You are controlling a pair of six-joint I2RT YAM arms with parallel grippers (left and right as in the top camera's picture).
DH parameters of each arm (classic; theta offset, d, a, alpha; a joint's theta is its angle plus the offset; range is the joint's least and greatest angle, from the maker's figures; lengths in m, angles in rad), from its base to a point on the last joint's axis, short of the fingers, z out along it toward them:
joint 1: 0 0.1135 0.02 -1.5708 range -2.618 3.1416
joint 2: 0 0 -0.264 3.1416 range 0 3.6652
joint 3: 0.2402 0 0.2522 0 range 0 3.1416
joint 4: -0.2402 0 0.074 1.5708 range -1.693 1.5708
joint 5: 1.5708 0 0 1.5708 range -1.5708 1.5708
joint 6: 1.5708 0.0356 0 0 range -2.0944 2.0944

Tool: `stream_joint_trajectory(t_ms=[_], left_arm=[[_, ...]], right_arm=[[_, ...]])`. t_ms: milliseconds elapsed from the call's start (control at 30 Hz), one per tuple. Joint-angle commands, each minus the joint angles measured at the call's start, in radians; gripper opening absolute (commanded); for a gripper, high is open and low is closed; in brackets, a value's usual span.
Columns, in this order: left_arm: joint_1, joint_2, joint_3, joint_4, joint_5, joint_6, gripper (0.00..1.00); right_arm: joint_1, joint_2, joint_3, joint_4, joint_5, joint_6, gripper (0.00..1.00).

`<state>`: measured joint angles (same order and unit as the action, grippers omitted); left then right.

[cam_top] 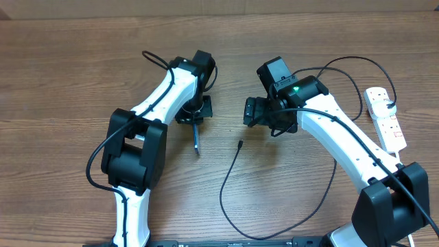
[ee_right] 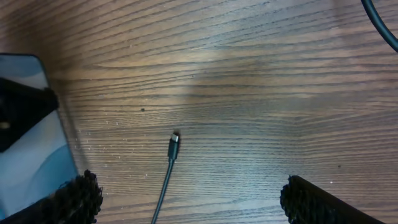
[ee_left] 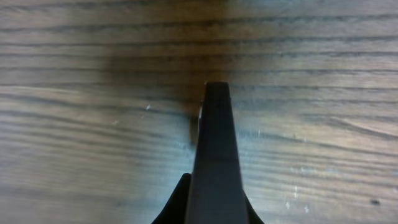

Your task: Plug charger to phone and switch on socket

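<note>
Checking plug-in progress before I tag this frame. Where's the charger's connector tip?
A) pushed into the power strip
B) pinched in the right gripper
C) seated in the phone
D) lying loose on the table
D: the connector tip lies loose on the table, apart from the phone, and the right gripper has its fingers open on either side without touching it.

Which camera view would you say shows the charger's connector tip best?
The right wrist view: the connector tip lies close and sharp, its shape clear. Overhead shows it only as a tiny speck. The left wrist view misses it.
</note>
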<state>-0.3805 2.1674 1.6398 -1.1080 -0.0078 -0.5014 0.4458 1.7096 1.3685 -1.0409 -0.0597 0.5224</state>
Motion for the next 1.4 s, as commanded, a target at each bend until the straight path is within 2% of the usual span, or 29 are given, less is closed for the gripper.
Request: stream_joint_trajectory(t_ms=[0, 200, 333, 400, 467, 733, 1033, 1267, 1367], left_arm=[[-0.011, -0.029, -0.061, 0.031, 0.027, -0.021, 0.04], [-0.011, -0.029, -0.111, 0.047, 0.027, -0.022, 0.05], [-0.011, -0.029, -0.112, 0.047, 0.027, -0.022, 0.2], [-0.011, -0.029, -0.112, 0.048, 0.027, -0.022, 0.18], [-0.011, -0.029, -0.112, 0.048, 0.027, -0.022, 0.05], [-0.008, -0.029, -0.111, 0.047, 0.068, 0.008, 0.04], [0.09, -0.029, -0.103, 0.092, 0.649, 0.195, 0.04], [0.172, -0.029, -0.104, 0.045, 0.951, 0.304, 0.04], [0.192, -0.029, -0.104, 0.013, 1.025, 0.36, 0.04]], right_arm=[[-0.004, 0.005, 0.005, 0.002, 0.015, -0.005, 0.93], [-0.004, 0.005, 0.005, 0.003, 0.015, -0.005, 0.94], [-0.004, 0.005, 0.005, 0.006, 0.014, -0.005, 0.95], [-0.004, 0.005, 0.005, 0.006, 0.014, -0.005, 0.95], [-0.004, 0.005, 0.005, 0.005, 0.014, -0.005, 0.95], [-0.004, 0.005, 0.005, -0.001, 0.014, -0.004, 1.0], [-0.003, 0.005, 0.004, -0.039, 0.014, 0.024, 1.0], [-0.001, 0.006, -0.089, 0.04, 0.014, 0.163, 1.0], [-0.001, 0.006, -0.154, 0.095, 0.013, 0.2, 1.0]])
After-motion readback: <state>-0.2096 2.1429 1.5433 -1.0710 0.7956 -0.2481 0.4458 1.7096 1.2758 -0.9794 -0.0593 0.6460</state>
